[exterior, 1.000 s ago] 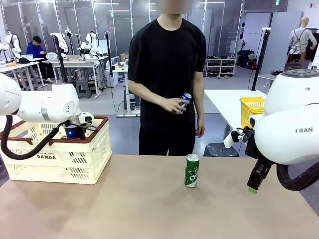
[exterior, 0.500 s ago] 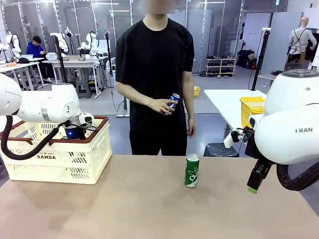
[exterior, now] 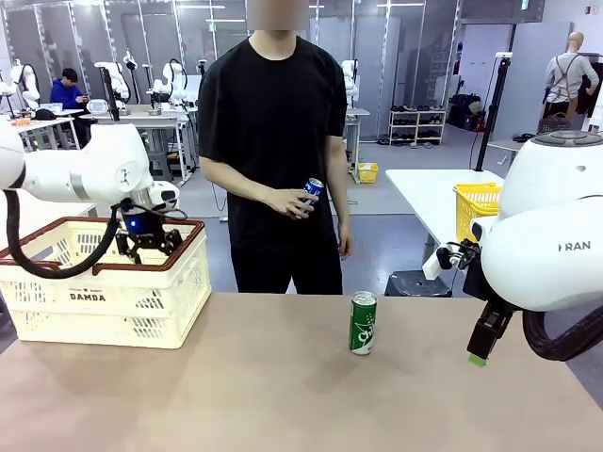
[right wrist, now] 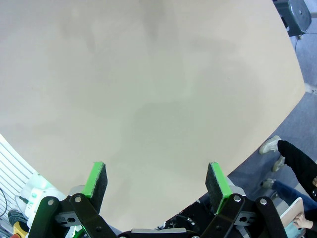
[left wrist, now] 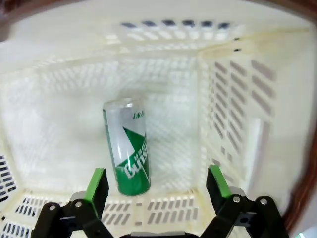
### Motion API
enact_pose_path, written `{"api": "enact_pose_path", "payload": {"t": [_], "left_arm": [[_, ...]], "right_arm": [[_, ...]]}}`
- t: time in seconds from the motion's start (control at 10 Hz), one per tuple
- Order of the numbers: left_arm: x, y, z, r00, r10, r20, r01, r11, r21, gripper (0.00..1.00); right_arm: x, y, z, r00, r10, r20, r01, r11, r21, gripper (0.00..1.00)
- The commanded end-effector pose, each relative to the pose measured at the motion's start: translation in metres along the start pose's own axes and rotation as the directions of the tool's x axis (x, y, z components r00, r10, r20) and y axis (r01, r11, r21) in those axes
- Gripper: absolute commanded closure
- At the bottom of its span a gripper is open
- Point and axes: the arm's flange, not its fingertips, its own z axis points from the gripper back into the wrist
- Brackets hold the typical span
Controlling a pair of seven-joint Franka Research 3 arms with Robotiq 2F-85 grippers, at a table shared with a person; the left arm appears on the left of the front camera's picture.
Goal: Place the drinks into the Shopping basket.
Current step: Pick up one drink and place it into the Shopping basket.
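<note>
Two arms frame the front view. The left gripper (exterior: 146, 237) hangs over the Shopping basket (exterior: 104, 301) at the left end of the table (exterior: 236, 395), pointing down inside the brown rim, and its arm hides part of the far wall. A green can (exterior: 363, 322) stands upright mid-table, well apart from the basket. The person behind it holds a blue-and-white can (exterior: 310, 191) in one hand (exterior: 287, 202). The right gripper (exterior: 481, 347) hovers at the table's right side, one green pad showing, with a yellow basket (exterior: 476, 205) on a far table beyond.

Left wrist view: fingers (left wrist: 96, 186) spread wide, gripping nothing. A second green can (left wrist: 128, 153) rests on the basket floor beyond them, probably lying flat, though the angle leaves this unclear.

Right wrist view: pads (right wrist: 96, 178) wide apart, empty, above bare tabletop. A shoe (right wrist: 270, 145) shows past the table edge.
</note>
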Motion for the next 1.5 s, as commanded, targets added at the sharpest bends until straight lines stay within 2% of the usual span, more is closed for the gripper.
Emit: {"api": "enact_pose_path", "payload": {"t": [0.0,0.2,0.3,0.4,0.5,0.7,0.8,1.2,1.4], "left_arm": [[-0.028,-0.006,0.031,0.999,0.025,0.038,-0.026,0.999,0.02,0.0],[-0.036,-0.006,0.059,0.998,0.024,0.063,-0.027,0.999,0.045,0.0],[-0.05,-0.018,0.08,0.996,-0.041,0.074,0.038,0.998,0.048,0.0],[-0.06,-0.026,0.097,0.997,-0.027,0.066,0.018,0.991,0.13,0.0],[-0.063,-0.027,0.108,0.998,-0.003,0.069,-0.006,0.991,0.133,0.0],[-0.086,-0.047,0.135,0.993,-0.075,0.088,0.069,0.995,0.073,0.0],[-0.111,-0.063,0.147,0.984,-0.169,0.059,0.167,0.985,0.042,0.0],[-0.192,-0.098,0.141,0.906,-0.418,-0.07,0.415,0.908,-0.053,0.0],[-0.211,-0.106,0.126,0.83,-0.551,-0.09,0.543,0.834,-0.1,0.0]], "right_arm": [[-0.001,-0.001,0.0,1.0,0.007,-0.004,-0.007,1.0,-0.002,0.0],[-0.001,-0.001,0.0,1.0,0.007,-0.004,-0.007,1.0,-0.002,0.0],[-0.001,-0.001,0.0,1.0,0.007,-0.004,-0.007,1.0,-0.002,0.0],[-0.001,-0.001,0.0,1.0,0.007,-0.004,-0.007,1.0,-0.002,0.0],[-0.001,-0.001,0.0,1.0,0.007,-0.004,-0.007,1.0,-0.002,0.0],[-0.001,-0.001,0.0,1.0,0.007,-0.004,-0.007,1.0,-0.002,0.0],[-0.001,-0.001,0.0,1.0,0.007,-0.004,-0.007,1.0,-0.002,0.0],[-0.001,-0.001,0.0,1.0,0.007,-0.004,-0.007,1.0,-0.002,0.0],[-0.001,-0.001,0.0,1.0,0.007,-0.004,-0.007,1.0,-0.002,0.0]]}}
